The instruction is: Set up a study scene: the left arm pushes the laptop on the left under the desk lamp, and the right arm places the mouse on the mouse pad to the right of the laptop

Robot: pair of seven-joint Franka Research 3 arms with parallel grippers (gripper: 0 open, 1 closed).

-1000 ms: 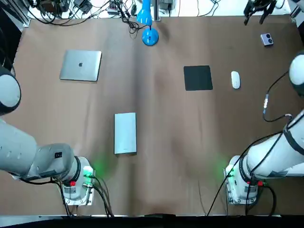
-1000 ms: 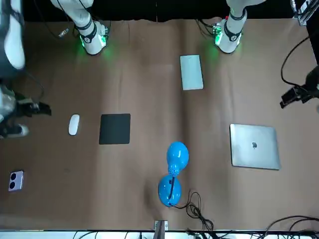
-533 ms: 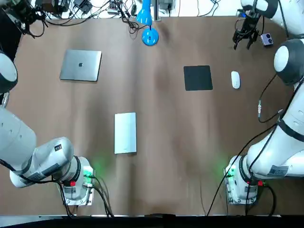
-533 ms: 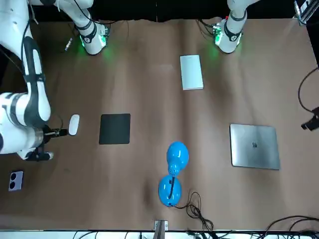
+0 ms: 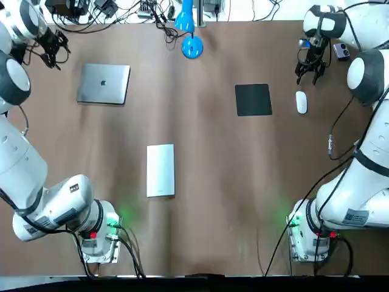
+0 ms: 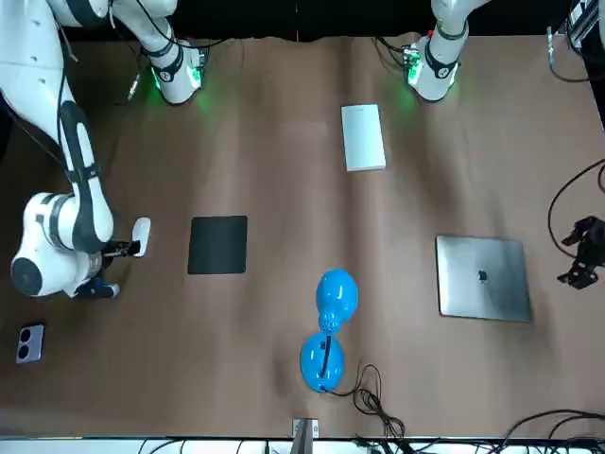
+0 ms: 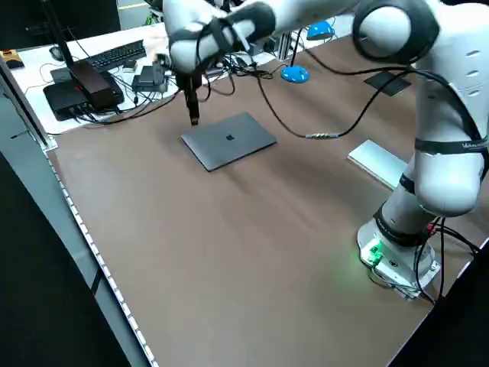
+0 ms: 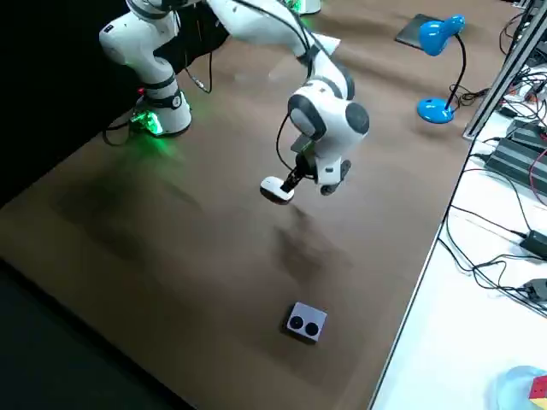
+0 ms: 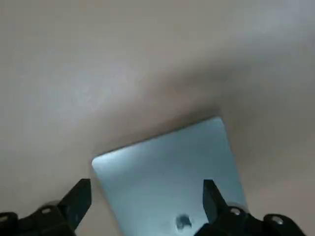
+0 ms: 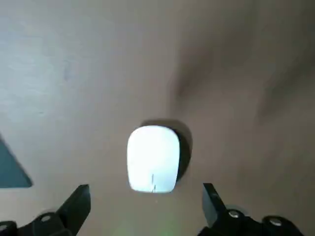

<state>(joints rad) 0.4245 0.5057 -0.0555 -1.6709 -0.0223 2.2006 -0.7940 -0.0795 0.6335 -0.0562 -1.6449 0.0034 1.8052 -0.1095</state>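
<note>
Right wrist view: mouse (image 10: pixel 153 158) lies untouched just beyond the spread right tool (image 10: pixel 145 192).

You are seeing just one brand mark: the laptop (image 5: pixel 103 84) is showing an apple-shaped logo (image 5: pixel 103 82) at the middle of its closed silver lid, lying on the worktop (image 5: pixel 213 182). A small dark tag (image 5: pixel 74 188) on the lower link of the left arm (image 5: pixel 36 201) is coming out too small for you to read.

Robotics lab, tangled cables (image 5: pixel 155 18), keyboard (image 7: pixel 114 55), brown table (image 5: pixel 213 176)
</note>
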